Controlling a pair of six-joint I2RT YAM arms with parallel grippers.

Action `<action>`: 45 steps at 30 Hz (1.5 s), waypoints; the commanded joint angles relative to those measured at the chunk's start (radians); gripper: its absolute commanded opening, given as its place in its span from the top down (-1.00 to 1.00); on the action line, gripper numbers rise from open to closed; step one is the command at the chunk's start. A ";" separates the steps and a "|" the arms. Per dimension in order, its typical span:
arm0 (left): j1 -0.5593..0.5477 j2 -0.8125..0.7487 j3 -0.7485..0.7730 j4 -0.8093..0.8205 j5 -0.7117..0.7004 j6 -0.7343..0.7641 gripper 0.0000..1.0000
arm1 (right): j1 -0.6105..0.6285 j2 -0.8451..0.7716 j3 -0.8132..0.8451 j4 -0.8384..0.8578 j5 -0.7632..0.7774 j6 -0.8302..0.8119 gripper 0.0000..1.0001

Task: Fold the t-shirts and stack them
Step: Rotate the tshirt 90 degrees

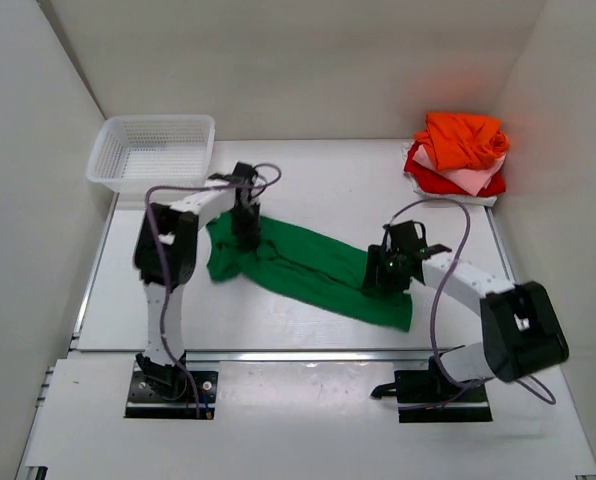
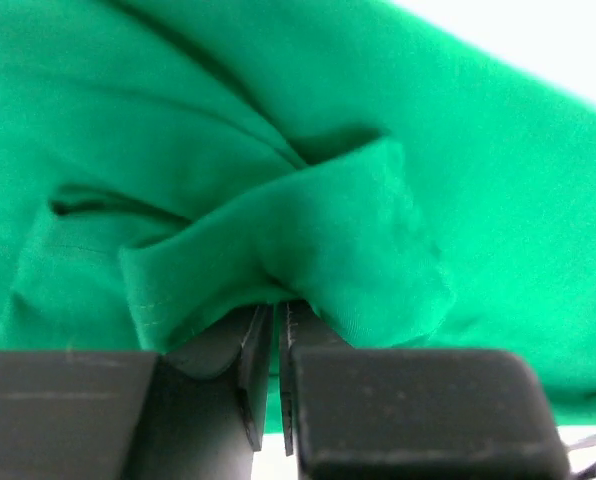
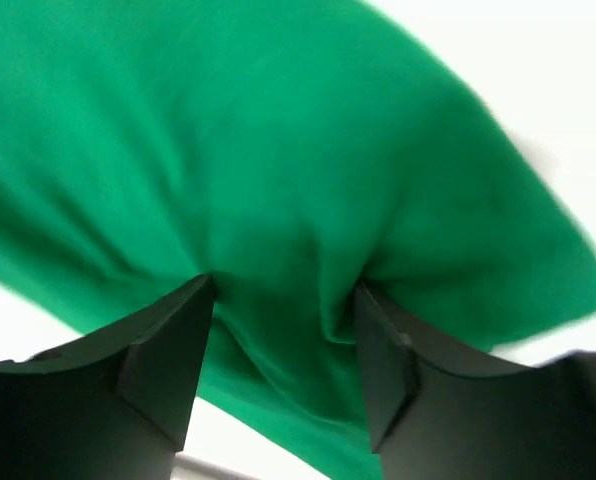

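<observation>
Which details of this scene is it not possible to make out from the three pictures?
1. Top view: the tips of the left claw and right claw are hidden by the claws' own bodies.
2. Right wrist view: the green t-shirt is blurred and cut off; which part, unclear.
3. Top view: how many shirts the far pile holds; layers overlap.

Shirt (image 1: pixel 308 268) centre, basket (image 1: pixel 156 122) behind left, pile (image 1: pixel 460 150) behind right.

Green t-shirt (image 1: pixel 318 275) — white mesh basket (image 1: pixel 158 120).
</observation>
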 commanded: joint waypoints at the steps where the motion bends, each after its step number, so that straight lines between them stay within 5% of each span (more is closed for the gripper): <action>1: -0.028 0.281 0.514 -0.217 0.009 0.063 0.61 | 0.116 -0.105 -0.155 -0.055 -0.042 0.188 -0.05; 2: -0.038 0.419 0.648 -0.275 0.007 0.075 0.63 | 0.167 -0.124 -0.189 -0.019 -0.086 0.232 -0.03; 3: -0.043 0.579 0.953 -0.401 0.015 0.077 0.64 | 0.194 -0.155 -0.218 -0.009 -0.097 0.264 0.00; 4: -0.037 0.614 1.052 -0.410 0.038 0.063 0.68 | 0.254 -0.181 -0.226 0.053 -0.131 0.274 -0.03; 10: -0.005 0.687 1.110 -0.294 0.142 0.008 0.72 | 0.391 -0.141 -0.268 0.409 -0.278 0.314 0.00; 20: 0.035 0.609 1.142 -0.062 0.251 -0.100 0.61 | 0.550 0.068 -0.073 0.448 -0.248 0.232 -0.04; 23: 0.047 0.439 1.102 0.001 0.349 -0.120 0.53 | 0.568 0.057 -0.051 0.390 -0.182 0.252 -0.10; 26: 0.046 0.235 0.957 0.039 0.354 -0.101 0.46 | 0.583 -0.009 -0.077 0.341 -0.142 0.268 -0.11; 29: 0.025 0.011 0.628 0.013 0.334 -0.034 0.41 | 0.555 -0.092 -0.117 0.347 -0.105 0.258 -0.11; 32: -0.035 -0.234 0.172 0.073 0.241 0.009 0.41 | 0.499 -0.138 -0.129 0.336 -0.099 0.205 0.25; 36: -0.109 -0.546 -0.392 0.223 0.213 -0.055 0.43 | 0.466 -0.121 -0.073 0.321 -0.123 0.131 1.00; 40: -0.201 -0.773 -0.750 0.359 0.188 -0.178 0.46 | 0.486 -0.016 -0.007 0.350 -0.154 0.117 0.77; 45: -0.212 -1.011 -0.918 0.372 0.196 -0.262 0.51 | 0.503 0.113 0.062 0.419 -0.169 0.133 0.53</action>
